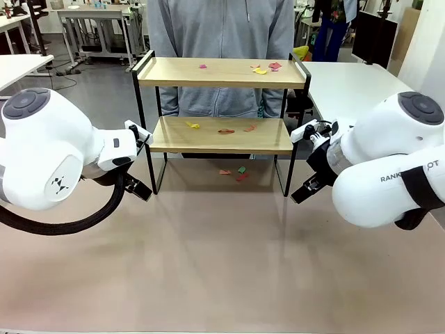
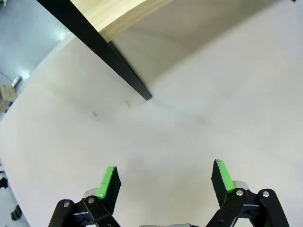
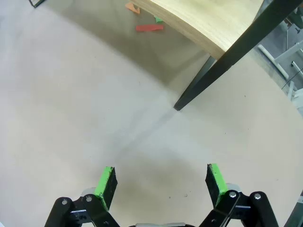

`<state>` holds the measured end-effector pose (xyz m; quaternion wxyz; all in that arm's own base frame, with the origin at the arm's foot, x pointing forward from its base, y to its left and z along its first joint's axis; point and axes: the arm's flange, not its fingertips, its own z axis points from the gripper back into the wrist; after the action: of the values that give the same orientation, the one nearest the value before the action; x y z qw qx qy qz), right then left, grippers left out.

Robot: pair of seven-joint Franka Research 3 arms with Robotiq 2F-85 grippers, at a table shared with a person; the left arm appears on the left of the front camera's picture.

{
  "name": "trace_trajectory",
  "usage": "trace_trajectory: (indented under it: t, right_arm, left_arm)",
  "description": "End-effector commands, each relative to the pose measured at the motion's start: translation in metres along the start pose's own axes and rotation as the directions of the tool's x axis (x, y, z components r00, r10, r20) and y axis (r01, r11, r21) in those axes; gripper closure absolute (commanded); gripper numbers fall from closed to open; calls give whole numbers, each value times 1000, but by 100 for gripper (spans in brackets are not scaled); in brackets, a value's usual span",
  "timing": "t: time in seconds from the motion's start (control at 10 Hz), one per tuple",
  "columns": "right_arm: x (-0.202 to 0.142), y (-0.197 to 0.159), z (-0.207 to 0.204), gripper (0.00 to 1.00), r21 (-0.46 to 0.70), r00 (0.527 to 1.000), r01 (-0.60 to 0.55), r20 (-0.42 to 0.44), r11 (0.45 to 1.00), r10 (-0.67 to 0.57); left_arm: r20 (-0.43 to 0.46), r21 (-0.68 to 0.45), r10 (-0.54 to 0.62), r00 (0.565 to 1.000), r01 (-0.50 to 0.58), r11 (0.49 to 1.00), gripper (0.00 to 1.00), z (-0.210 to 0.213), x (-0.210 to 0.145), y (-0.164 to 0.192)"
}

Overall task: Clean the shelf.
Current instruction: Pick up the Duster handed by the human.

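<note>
**Operator:** State the location of the shelf.

**Technician:** The shelf [image 1: 208, 73] stands on the table [image 1: 222, 264], at 12 o'clock from the table's centre, near the far edge. A person [image 1: 222, 28] in a grey zip jacket stands directly behind it. Both wooden boards sit level in the black frame.

**Operator:** State the condition of the boards.

**Technician:** Small coloured scraps [image 1: 261, 69] lie on the top board, most toward its 3 o'clock end. More lie along the middle of the lower board. A few orange, green and red pieces lie on the table beneath the shelf.

**Operator:** Report the left tool.

**Technician:** The left tool [image 2: 165, 172] is at 8 o'clock from the shelf, near its left front leg. The jaws are spread wide, and the table surface shows between the green pads. In the left wrist view the foot of that leg is at 11 o'clock, apart from the pads.

**Operator:** Report the right tool.

**Technician:** The right tool [image 3: 161, 175] is at 4 o'clock from the shelf, near its right front leg. The jaws are spread wide over the table. In the right wrist view the foot of the leg is at 1 o'clock, and the scraps under the shelf are at 12 o'clock, well apart from the pads.
</note>
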<state>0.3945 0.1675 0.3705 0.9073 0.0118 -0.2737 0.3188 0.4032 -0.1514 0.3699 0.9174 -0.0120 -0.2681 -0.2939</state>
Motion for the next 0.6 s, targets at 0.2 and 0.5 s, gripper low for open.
trace_trajectory:
  t: [0.2,0.5]
  right_arm:
    - [14,-18,17,0,29,999,20,43,999,-21]
    - [30,-72,70,0,170,984,76,148,982,-102]
  left_arm:
    - [26,-43,-20,999,22,999,0,13,14,3]
    - [28,-169,-87,996,91,981,0,56,47,36]
